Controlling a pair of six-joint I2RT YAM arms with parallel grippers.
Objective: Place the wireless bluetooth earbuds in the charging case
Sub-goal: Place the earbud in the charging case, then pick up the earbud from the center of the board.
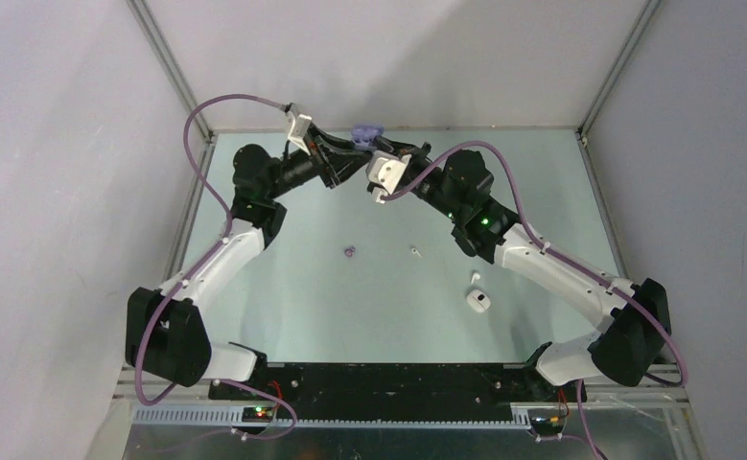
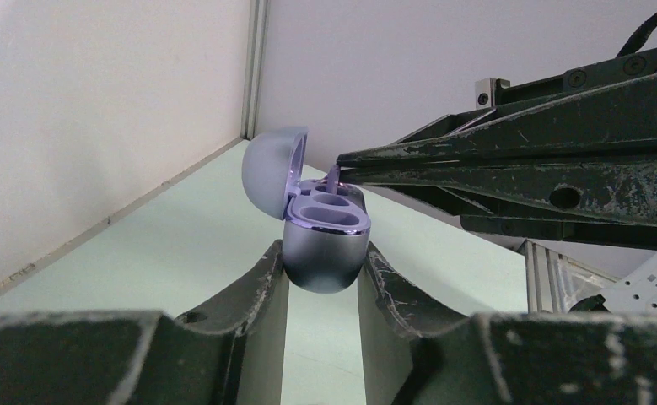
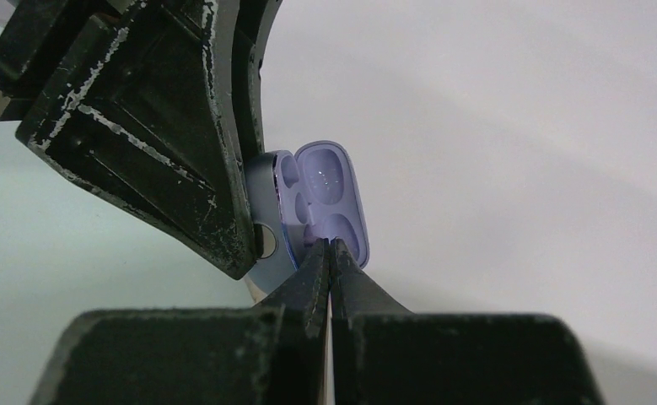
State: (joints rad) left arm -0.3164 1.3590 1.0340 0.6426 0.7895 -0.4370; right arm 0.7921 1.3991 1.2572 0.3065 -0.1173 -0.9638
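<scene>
Both arms stretch to the far edge of the worktop point(image 1: 379, 316), elbows splayed outward, meeting close under the back wall point(image 1: 379, 57). The middle lies open apart from a loose purple earbud point(image 1: 350, 252), two white earbuds point(image 1: 414, 251) and a white case point(image 1: 478, 300). The left end effector point(image 2: 324, 246) grips the purple charging case point(image 3: 331, 194), lid open, raised off the surface. The right end effector point(image 3: 329, 246), closed, nips a pale purple earbud point(image 2: 333, 176) at the case's mouth.

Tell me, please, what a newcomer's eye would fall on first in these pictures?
The open pale purple plastic charging case is held aloft in the left claw at the far edge of the table. The shut right claw pinches a tiny pale purple earbud at its socket. A white case and loose earbuds lie mid-table.
</scene>
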